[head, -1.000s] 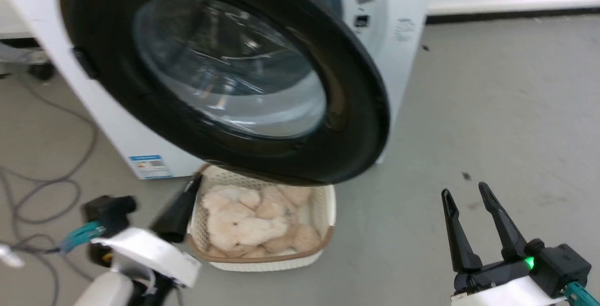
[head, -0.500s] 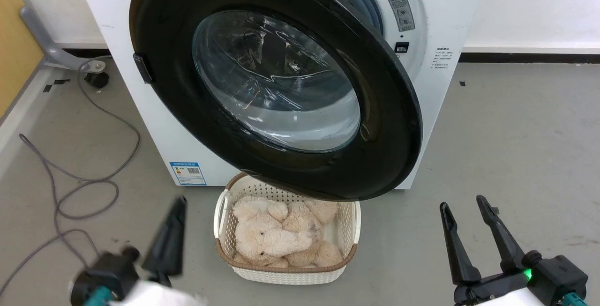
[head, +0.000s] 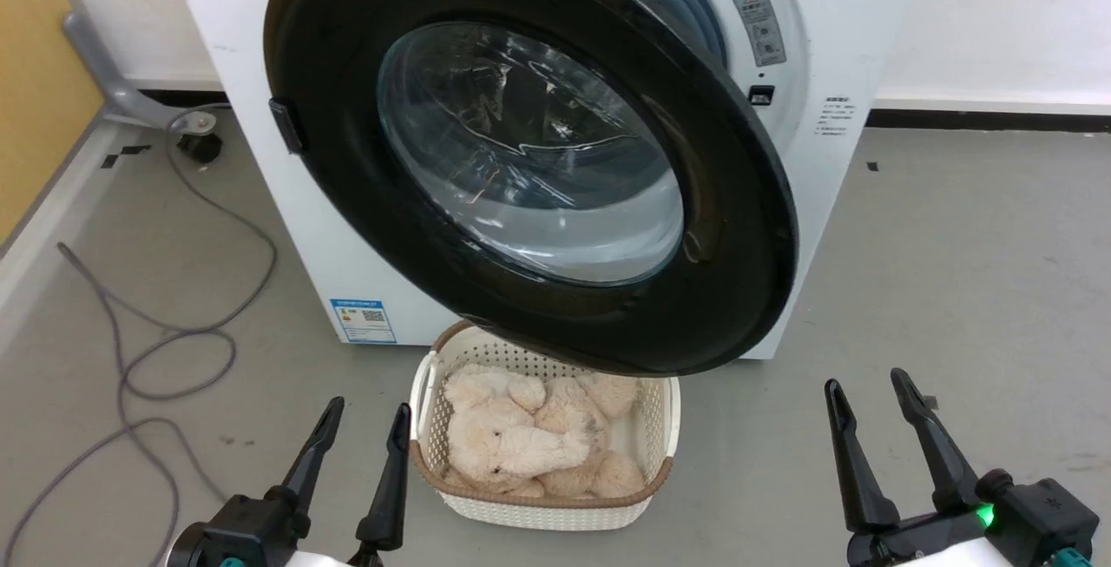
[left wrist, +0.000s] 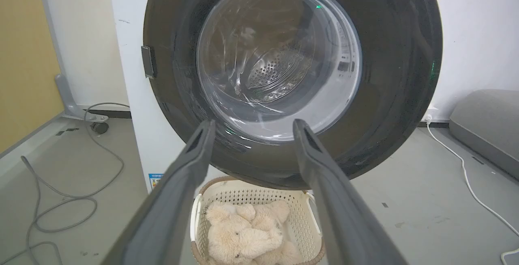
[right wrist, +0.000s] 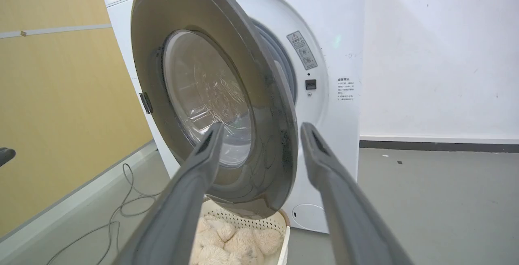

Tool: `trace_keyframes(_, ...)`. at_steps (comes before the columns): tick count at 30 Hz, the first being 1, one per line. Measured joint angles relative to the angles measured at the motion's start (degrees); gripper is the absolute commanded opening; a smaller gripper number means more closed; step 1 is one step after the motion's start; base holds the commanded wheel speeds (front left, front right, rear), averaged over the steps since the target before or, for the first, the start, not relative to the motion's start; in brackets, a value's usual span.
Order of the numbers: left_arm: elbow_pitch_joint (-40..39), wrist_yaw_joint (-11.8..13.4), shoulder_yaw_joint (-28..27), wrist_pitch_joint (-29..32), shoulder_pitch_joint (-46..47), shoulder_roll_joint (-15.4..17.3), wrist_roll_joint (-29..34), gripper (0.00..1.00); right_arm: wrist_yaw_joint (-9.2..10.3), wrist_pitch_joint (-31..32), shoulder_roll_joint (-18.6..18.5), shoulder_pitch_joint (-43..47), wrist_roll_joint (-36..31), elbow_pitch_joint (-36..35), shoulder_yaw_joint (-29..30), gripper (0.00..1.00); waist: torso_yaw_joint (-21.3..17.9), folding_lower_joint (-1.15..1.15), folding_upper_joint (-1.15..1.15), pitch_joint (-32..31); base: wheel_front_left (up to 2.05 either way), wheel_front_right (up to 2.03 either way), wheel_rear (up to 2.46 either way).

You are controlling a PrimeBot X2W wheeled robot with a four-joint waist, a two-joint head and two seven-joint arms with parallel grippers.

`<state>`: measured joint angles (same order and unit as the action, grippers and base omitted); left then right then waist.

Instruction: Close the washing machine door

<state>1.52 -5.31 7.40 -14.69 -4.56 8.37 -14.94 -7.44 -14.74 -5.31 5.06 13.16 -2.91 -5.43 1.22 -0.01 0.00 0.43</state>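
Observation:
The washing machine door (head: 538, 159), black-rimmed with a bulging clear window, stands partly swung out from the white washing machine (head: 816, 228), its free edge on the right. The grey gasket (head: 686, 3) shows behind its upper right edge. My left gripper (head: 368, 411) is open at the lower left, well short of the door and holding nothing. My right gripper (head: 866, 383) is open at the lower right, also empty. In the left wrist view the left gripper (left wrist: 254, 123) points at the door (left wrist: 385, 74). In the right wrist view the right gripper (right wrist: 262, 127) faces the door's free edge (right wrist: 279, 135).
A cream laundry basket (head: 664, 428) holding a beige plush toy (head: 521, 445) sits on the floor under the door's lower edge, between my grippers. Grey cables (head: 174, 341) loop over the floor at the left. A yellow wall (head: 35, 72) runs along the far left.
The head camera has shifted, so the machine sits more to the right and lower. My left gripper has drawn back from beside the basket, turned fingers-up and opened. The right gripper stays open.

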Motion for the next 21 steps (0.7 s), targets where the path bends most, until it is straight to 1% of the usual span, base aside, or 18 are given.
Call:
trace_keyframes(1, 0.1, -0.3, -0.1, 0.0, 0.0, -0.1, 0.4, 1.00, 0.00, 0.0, 0.0, 0.0, 0.1, 0.0, -0.1, 0.00, 0.2, 0.00, 0.00, 0.1, 0.00, 0.00, 0.00)
trace_keyframes(5, 0.2, -0.9, -0.6, 0.0, 0.6, -0.7, 1.3, 1.00, 0.00, 0.0, -1.8, -0.2, 0.5, 0.0, -1.8, 0.00, 1.2, 0.00, 0.00, 1.0, 0.00, 0.00, 0.00)
trace_keyframes(10, -0.1, -1.4, -0.7, 0.0, 2.4, -1.8, 2.0, 1.00, 0.00, 0.0, -6.4, -3.5, 0.5, 0.8, -5.9, 0.00, 2.6, 0.00, 0.00, 3.0, 0.00, 0.00, 0.00)
trace_keyframes(12, -0.2, -1.4, -0.7, 0.0, 2.9, -2.2, 2.3, 1.00, 0.00, 0.0, -8.8, -6.0, 0.8, 1.7, -8.2, 0.00, 3.2, 0.00, 0.00, 4.0, 0.00, 0.00, 0.00)
trace_keyframes(13, -0.2, -1.5, -0.9, 0.0, 3.8, -2.3, 2.3, 1.00, -0.01, 0.0, -11.1, -8.8, 1.6, 2.9, -10.1, 0.00, 3.7, 0.00, 0.00, 5.2, 0.00, 0.00, 0.00)
trace_keyframes(18, 0.2, -1.9, -0.4, 0.0, 5.9, -2.5, 2.4, 1.00, -0.01, 1.2, -15.9, -17.2, 4.6, 6.4, -14.4, 0.00, 5.0, 0.01, 0.00, 8.3, 0.00, 0.00, 0.00)
trace_keyframes(21, 0.2, -1.9, 0.0, 0.0, 7.0, -2.9, 2.7, 1.00, -0.01, 1.9, -18.5, -22.0, 6.6, 8.9, -15.5, 0.00, 5.7, 0.01, 0.00, 10.2, 0.00, 0.00, 0.00)
